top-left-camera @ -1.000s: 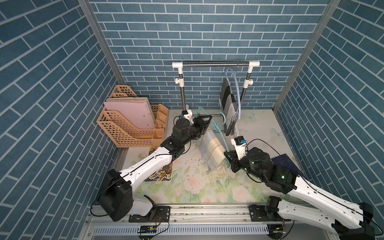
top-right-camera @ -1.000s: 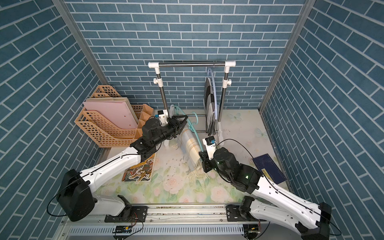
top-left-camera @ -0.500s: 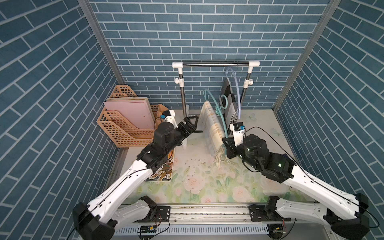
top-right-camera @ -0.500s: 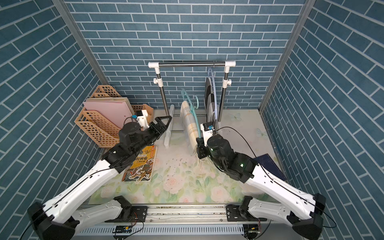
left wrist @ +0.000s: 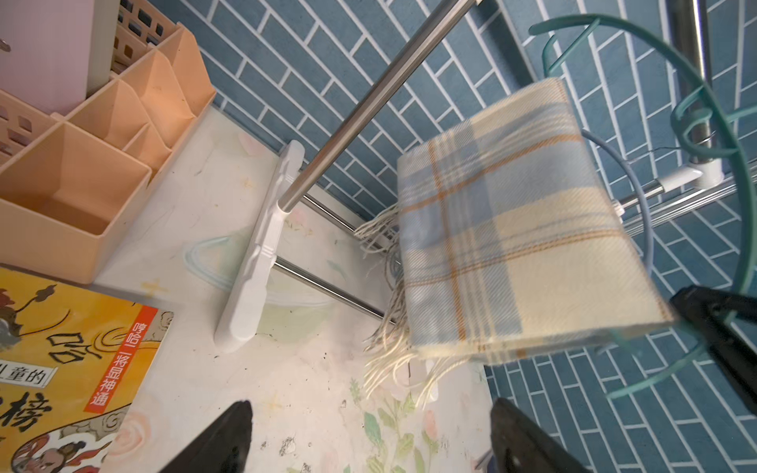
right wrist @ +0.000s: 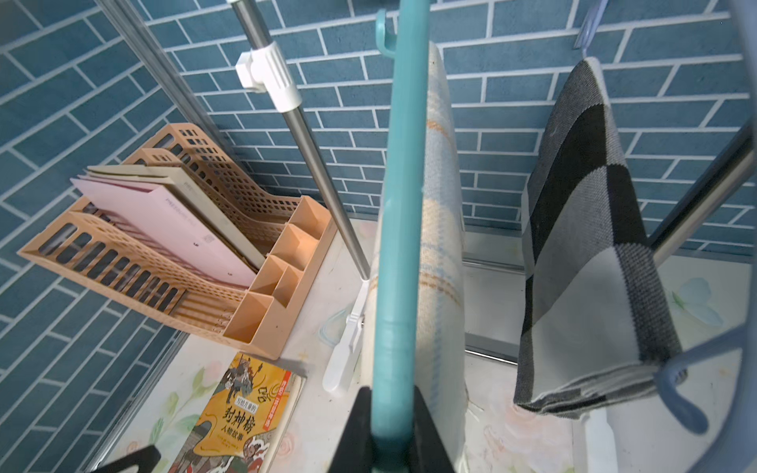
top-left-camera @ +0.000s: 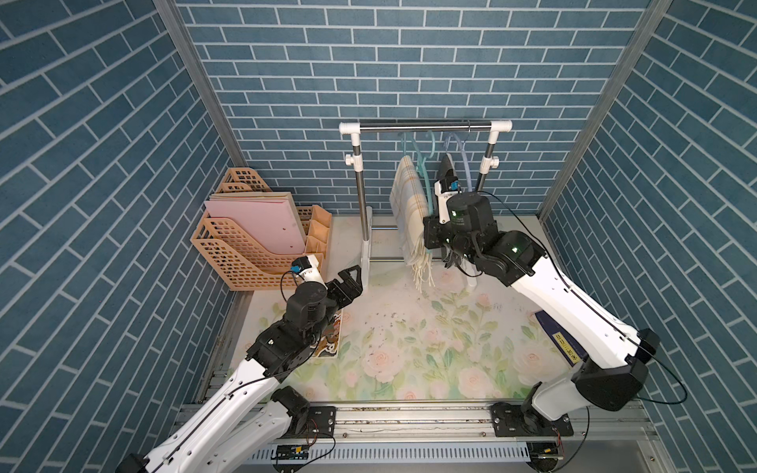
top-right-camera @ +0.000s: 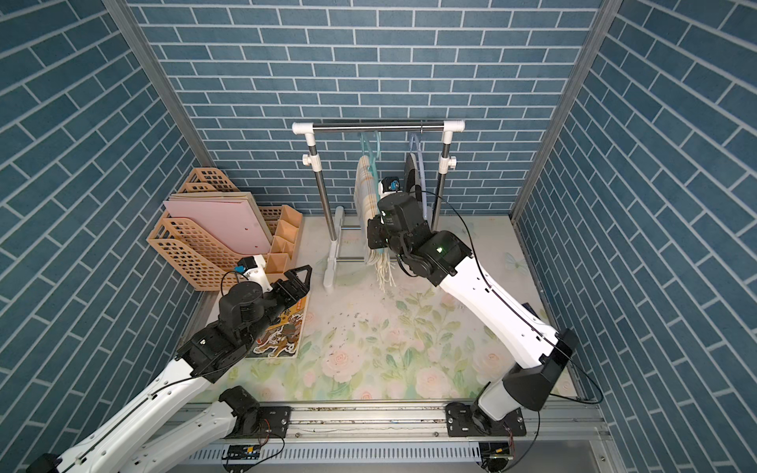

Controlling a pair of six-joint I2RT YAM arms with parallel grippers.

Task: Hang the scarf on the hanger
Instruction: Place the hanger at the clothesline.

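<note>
Top views: scarf (top-left-camera: 406,207) draped over teal hanger (top-left-camera: 426,186), its hook up at the rack rail (top-left-camera: 426,128); left gripper (top-left-camera: 349,282) well apart from both, holding nothing.
Left wrist: fingers (left wrist: 229,434) released, spread wide; plaid scarf (left wrist: 512,245) hangs ahead of them.
Right wrist: right gripper (right wrist: 391,409) clenched on the hanger's bar (right wrist: 399,204), scarf (right wrist: 440,245) touching that bar.

Right gripper (right wrist: 392,426) raised hanger (right wrist: 399,204) with scarf (top-left-camera: 405,204) to rail (top-left-camera: 422,128); left gripper (top-left-camera: 354,282) opened, withdrew.
</note>
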